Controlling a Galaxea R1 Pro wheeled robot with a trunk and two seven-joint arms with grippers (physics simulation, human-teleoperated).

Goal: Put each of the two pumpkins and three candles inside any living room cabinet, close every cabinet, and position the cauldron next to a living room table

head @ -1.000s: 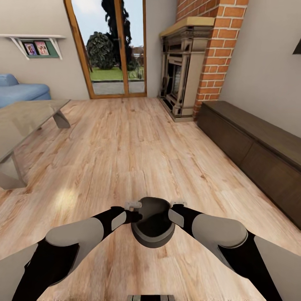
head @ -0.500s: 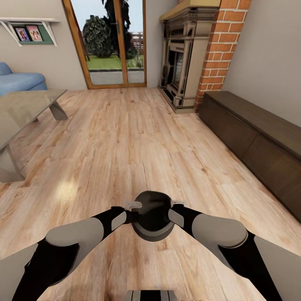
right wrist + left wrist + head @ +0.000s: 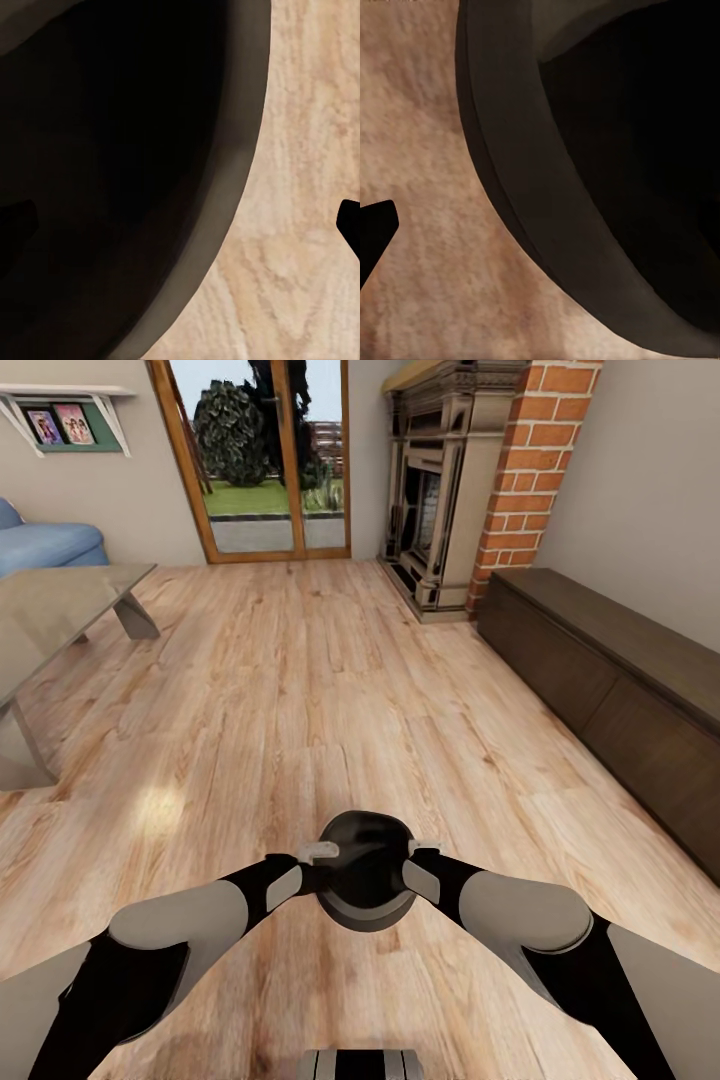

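Observation:
The glossy black cauldron (image 3: pixel 365 870) sits low over the plank floor right in front of me, between both wrists. My left gripper (image 3: pixel 322 854) is at its left rim and my right gripper (image 3: pixel 420 850) at its right rim. In the right wrist view the rim (image 3: pixel 225 195) runs between two widely spread fingertips (image 3: pixel 351 225), one inside the pot and one outside. In the left wrist view the rim (image 3: pixel 510 187) passes beside one fingertip (image 3: pixel 375 232). The grey coffee table (image 3: pixel 60 610) stands at left, and the dark-brown cabinet (image 3: pixel 620 680), drawers closed, lines the right wall. Pumpkins and candles are out of view.
A blue sofa (image 3: pixel 45 545) sits behind the table, with a white wall shelf (image 3: pixel 70 410) above it. The brick fireplace (image 3: pixel 440 490) is ahead on the right and a glass garden door (image 3: pixel 270 460) straight ahead. Open wood floor (image 3: pixel 300 690) stretches between table and cabinet.
The whole view has shifted: the camera has tilted downward. The cauldron has kept its place between the two grippers, a little higher in the picture.

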